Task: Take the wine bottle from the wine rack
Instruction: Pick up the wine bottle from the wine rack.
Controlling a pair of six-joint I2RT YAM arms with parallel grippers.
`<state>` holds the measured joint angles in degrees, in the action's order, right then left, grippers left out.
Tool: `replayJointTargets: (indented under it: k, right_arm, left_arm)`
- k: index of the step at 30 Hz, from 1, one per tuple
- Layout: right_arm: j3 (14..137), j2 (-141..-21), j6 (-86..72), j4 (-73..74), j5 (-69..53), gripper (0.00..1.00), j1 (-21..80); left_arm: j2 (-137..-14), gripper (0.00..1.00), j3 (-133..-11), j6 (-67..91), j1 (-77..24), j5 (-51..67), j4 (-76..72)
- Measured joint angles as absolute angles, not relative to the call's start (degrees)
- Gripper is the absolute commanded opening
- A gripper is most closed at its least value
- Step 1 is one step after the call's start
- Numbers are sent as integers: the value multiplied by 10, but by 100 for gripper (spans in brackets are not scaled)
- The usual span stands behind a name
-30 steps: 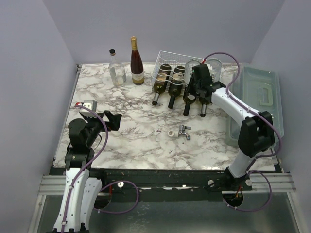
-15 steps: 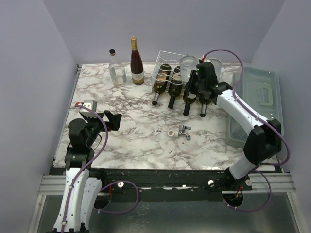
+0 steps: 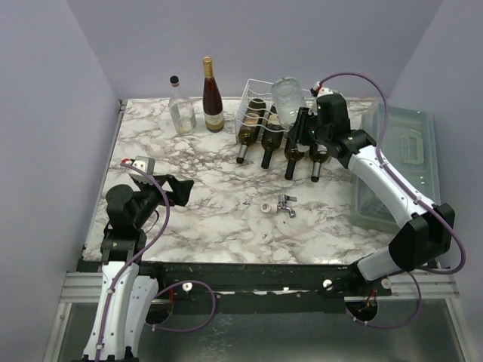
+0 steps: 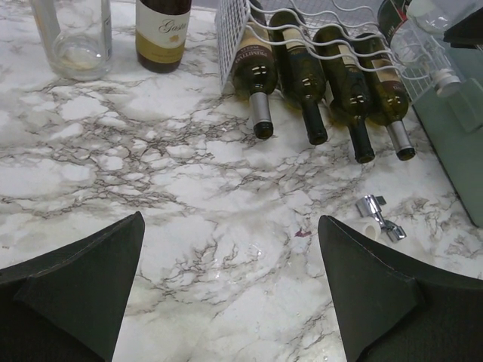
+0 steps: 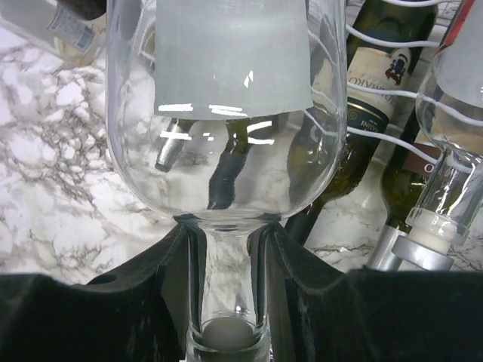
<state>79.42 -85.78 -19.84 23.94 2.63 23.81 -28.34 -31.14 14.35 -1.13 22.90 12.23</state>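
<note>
Arm on right [image 3: 385, 181] extended over wine rack [image 3: 250, 98], tool [image 5: 226, 249] gripping clear bottle [image 3: 285, 96]

Left arm [image 3: 117, 309] and right arm [image 3: 381, 177] are showing white links, black joints, purple cables [image 3: 352, 74]; left gripper [image 4: 230, 219] is looking black.

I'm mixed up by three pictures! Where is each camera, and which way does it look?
Top: above and behind the arms, looking down at the marble table; both arms show.
Left wrist: faces the wine rack; its open left claw shows.
Right wrist: faces the clear bottle, neck in the right claw.
Top and left wrist share the wine rack.
</note>
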Motion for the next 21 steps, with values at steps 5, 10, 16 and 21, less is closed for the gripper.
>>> replayJointTargets:
  k: [5, 10, 16, 21]
  right_arm:
    - [789, -838, -165, 267, -9, 0, 239]
    - [786, -820, -128, 307, -44, 0, 240]
    - [786, -811, -80, 349, -88, 0, 241]
    - [786, -809, -33, 381, -123, 0, 246]
  left_arm:
    - [-273, 99, -305, 139, -11, 252, 111]
    - [-264, 99, -302, 136, -11, 265, 102]
    - [-258, 99, -301, 136, -11, 267, 93]
    - [-249, 99, -297, 135, -11, 265, 91]
